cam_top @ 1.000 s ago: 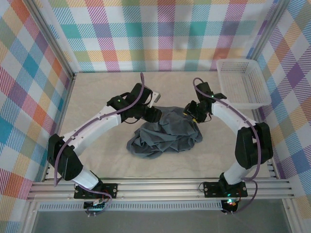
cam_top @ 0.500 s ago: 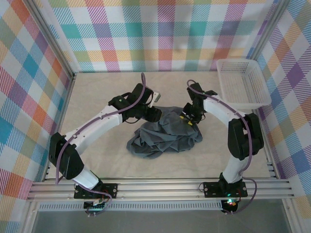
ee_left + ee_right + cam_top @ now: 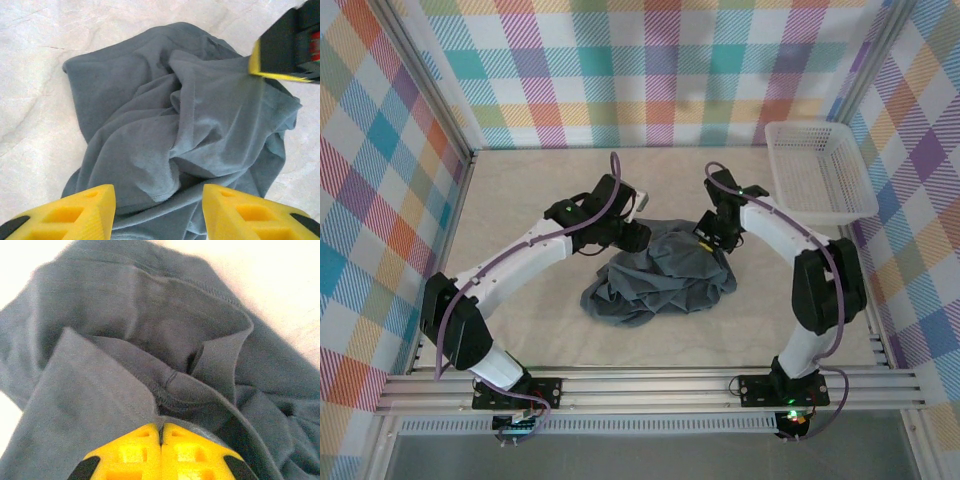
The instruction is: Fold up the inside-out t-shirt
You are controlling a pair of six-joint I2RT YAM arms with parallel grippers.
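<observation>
In the top cam, the left gripper (image 3: 632,236) sits high over the far-left edge of the dark slate-grey t-shirt (image 3: 660,285) of soft wrinkled fabric. In the left wrist cam its two yellow fingers (image 3: 85,212) are spread apart, w/ the cloth below and btw. them, not closed on it. The t-shirt lies as a crumpled heap approx. in the middle of the beige marbled table top (image 3: 520,200), btw. the two arms, w/ many folds. At the far-right side of the heap is the right gripper (image 3: 708,240). In the right wrist cam its yellow fingers (image 3: 135,452) are pressed together, and a stitched fold of the grey fabric comes up to the tips, so it pinches the t-shirt there. Further right, in the far-right corner, stands a white plastic mesh basket (image 3: 817,170), well apart from the t-shirt.
</observation>
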